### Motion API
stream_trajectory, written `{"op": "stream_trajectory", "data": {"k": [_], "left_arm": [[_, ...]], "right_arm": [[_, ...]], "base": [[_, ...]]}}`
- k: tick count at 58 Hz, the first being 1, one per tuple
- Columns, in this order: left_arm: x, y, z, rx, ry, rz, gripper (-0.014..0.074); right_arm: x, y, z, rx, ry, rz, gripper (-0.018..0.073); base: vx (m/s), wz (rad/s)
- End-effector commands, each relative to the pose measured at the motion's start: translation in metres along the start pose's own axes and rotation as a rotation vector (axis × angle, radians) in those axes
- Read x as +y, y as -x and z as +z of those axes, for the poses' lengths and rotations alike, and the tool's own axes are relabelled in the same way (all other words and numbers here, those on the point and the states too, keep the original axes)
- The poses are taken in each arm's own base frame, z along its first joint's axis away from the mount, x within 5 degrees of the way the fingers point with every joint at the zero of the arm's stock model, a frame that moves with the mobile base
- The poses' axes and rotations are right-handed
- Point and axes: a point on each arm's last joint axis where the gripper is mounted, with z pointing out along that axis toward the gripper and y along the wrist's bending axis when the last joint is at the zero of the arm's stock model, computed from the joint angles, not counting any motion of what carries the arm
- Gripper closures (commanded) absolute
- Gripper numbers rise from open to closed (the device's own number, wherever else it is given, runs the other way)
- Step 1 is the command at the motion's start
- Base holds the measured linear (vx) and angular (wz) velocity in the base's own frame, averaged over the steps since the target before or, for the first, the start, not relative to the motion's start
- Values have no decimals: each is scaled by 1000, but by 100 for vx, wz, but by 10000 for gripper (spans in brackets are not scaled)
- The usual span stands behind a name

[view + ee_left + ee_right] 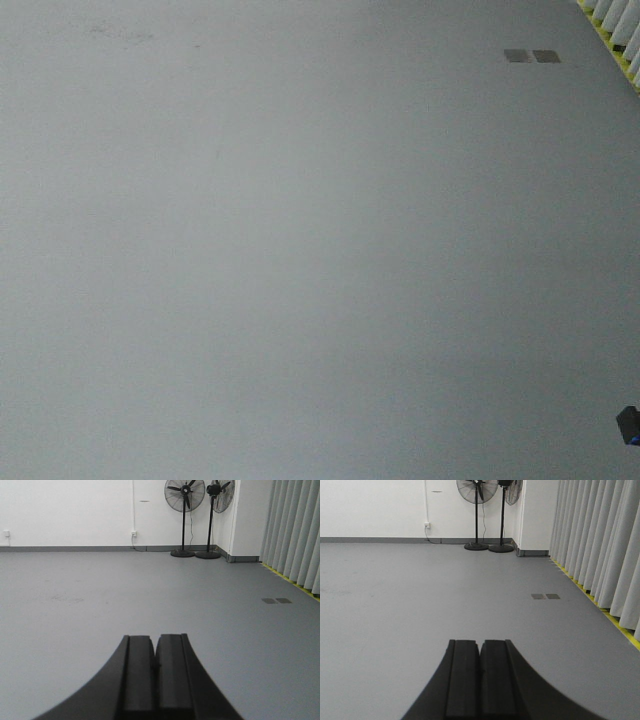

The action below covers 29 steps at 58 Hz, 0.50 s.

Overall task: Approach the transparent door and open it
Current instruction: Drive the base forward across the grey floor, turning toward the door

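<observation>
The transparent door is out of view in every frame. My left gripper [154,639] is shut and empty, its black fingers pressed together low in the left wrist view, pointing over grey floor. My right gripper [480,643] is likewise shut and empty in the right wrist view. The front view shows mostly grey floor [300,250] and a small dark piece of the robot at the lower right corner [628,424].
Two black standing fans [184,520] stand at the far white wall [75,510]; they also show in the right wrist view [477,515]. Grey vertical blinds [600,545] with a yellow floor line [600,612] run along the right. Two floor plates [545,596] lie ahead.
</observation>
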Motion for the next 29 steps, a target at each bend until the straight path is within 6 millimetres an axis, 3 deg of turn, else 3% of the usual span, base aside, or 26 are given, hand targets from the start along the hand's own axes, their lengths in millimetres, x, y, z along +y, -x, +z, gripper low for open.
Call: {"op": "stream_trajectory", "data": {"k": [1, 29], "left_arm": [[-1, 3, -1, -81, -11, -21, 603], [-1, 3, -1, -81, -11, -21, 603]], "right_arm": [[1, 7, -1, -96, 9, -11, 565], [3, 7, -1, -95, 41, -11, 565]], "base": [[31, -4], [43, 0]]}}
